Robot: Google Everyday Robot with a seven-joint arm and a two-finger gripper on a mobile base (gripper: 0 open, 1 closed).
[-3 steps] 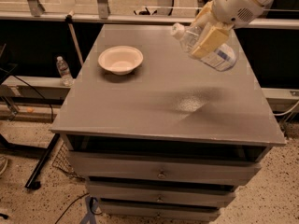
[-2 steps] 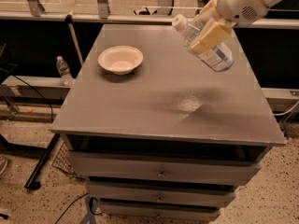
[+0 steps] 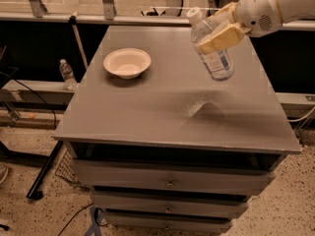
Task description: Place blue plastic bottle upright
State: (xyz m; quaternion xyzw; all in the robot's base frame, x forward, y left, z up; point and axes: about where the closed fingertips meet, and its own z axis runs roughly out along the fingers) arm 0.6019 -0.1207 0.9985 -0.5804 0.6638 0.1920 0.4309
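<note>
Blue plastic bottle (image 3: 219,64) held above the bench (image 3: 147,113), far right

The bowl (image 3: 127,63) sits far left, well apart. My gripper (image 3: 220,25) is clamped across the bottle's middle, cap tilted left, base lowest, ready to stand it.

The white, rounded arm (image 3: 275,4) with a perforated grille (image 3: 266,22) ends upper right in a tan-padded claw (image 3: 217,26).
</note>
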